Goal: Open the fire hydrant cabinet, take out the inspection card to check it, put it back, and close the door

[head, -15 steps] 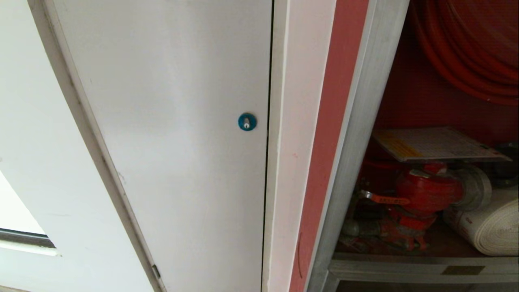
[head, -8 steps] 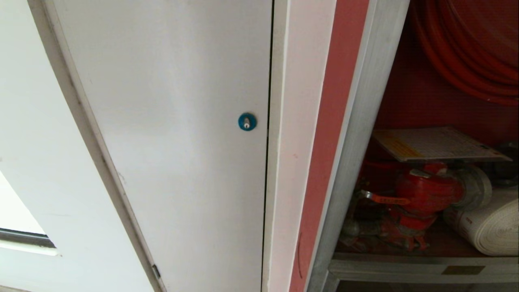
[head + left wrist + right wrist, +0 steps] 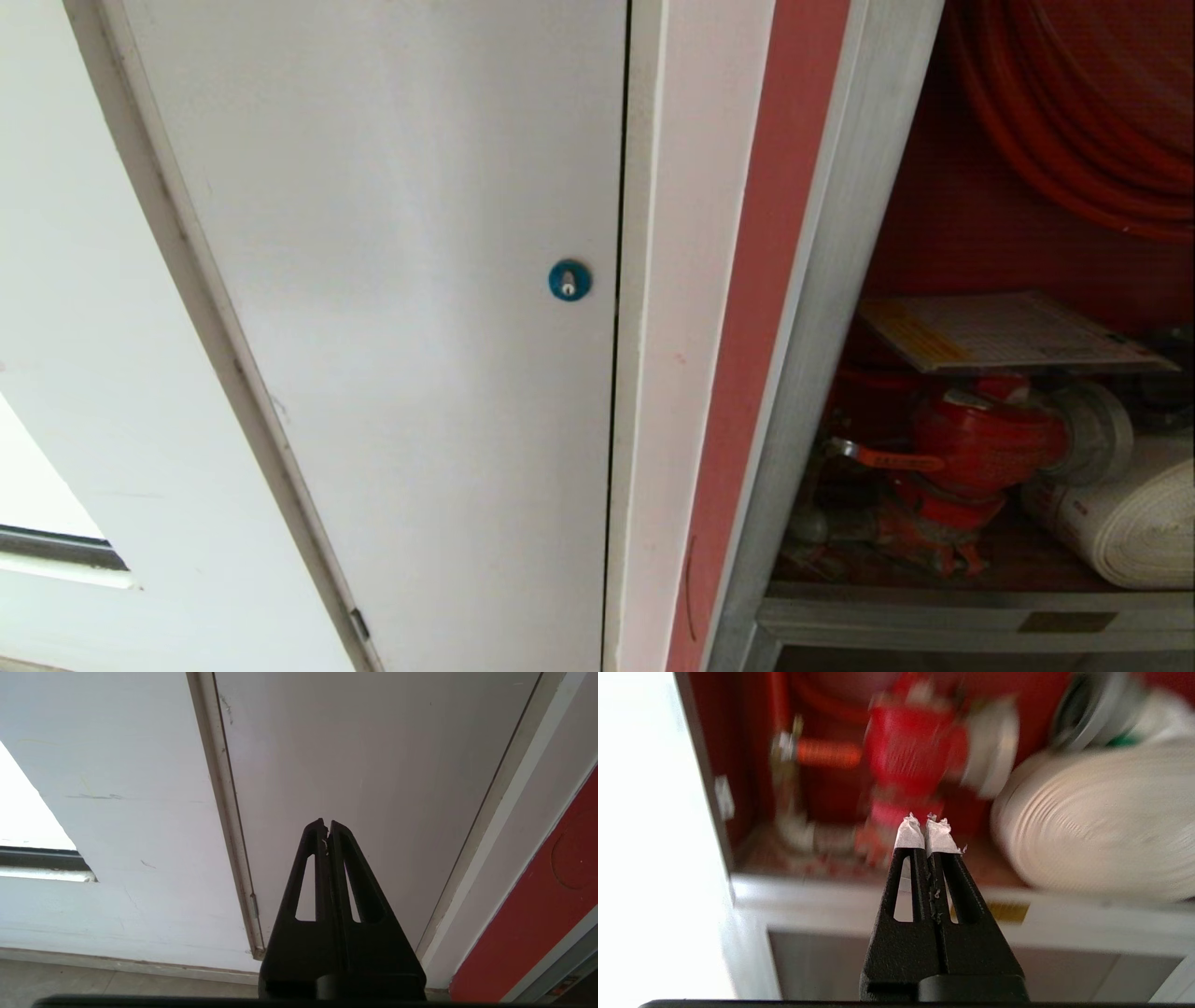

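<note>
Facing the open fire hydrant cabinet [image 3: 896,765], the right gripper [image 3: 925,828] was fully closed w/ nothing held. The inspection card [image 3: 1004,331] lay flat above the red valve [image 3: 980,439], long axis across the cabinet, i.e. higher than the fingertips. The right arm was nearer; the left gripper [image 3: 326,823], closed and empty too, faced the white door [image 3: 373,765].

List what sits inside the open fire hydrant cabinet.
Inside the fire hydrant cabinet: red hose reel above, the inspection card lying flat over the red valve, white rolled hose at right. The card hides what is behind it.
</note>
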{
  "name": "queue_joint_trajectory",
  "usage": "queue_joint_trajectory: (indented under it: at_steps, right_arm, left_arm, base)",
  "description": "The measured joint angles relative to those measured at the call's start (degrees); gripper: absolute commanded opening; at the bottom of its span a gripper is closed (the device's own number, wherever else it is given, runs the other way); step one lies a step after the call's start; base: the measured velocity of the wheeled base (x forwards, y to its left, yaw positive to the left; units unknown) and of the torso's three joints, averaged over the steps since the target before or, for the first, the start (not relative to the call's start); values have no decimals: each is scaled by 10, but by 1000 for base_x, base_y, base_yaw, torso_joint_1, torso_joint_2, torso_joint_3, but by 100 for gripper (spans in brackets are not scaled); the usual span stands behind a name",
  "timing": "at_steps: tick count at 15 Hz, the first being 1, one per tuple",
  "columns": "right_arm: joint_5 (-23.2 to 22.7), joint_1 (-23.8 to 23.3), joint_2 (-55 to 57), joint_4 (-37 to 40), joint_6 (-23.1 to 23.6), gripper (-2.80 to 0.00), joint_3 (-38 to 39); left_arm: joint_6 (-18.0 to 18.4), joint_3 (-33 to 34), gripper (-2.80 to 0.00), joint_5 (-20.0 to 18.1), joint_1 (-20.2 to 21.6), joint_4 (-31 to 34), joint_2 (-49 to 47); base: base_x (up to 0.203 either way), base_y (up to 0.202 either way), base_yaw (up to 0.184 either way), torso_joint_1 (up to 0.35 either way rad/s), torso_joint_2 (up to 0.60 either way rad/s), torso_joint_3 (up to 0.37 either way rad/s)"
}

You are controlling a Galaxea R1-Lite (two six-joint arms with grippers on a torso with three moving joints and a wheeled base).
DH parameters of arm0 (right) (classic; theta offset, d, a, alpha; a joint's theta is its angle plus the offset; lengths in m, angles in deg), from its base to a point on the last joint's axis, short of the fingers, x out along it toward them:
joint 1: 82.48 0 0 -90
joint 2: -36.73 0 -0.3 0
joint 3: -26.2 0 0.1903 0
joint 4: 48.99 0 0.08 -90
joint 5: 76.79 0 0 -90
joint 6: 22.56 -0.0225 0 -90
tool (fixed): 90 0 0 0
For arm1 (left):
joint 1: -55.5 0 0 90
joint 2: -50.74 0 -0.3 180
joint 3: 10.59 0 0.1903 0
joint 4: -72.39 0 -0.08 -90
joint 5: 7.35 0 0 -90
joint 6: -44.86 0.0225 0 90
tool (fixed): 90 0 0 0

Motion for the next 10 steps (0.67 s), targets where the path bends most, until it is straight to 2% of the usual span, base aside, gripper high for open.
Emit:
queue_joint_trajectory:
  at_steps: [5,10]
  right_arm:
    - [-28,0,0,71,4,-280,4]
    - [-31,0,0,79,-13,-280,4]
  left_arm:
    - [0,0,-280,0,0,0,0]
    - [0,0,-280,0,0,0,0]
  base:
    - [0,0,0,0,0,0]
    - [0,0,0,0,0,0]
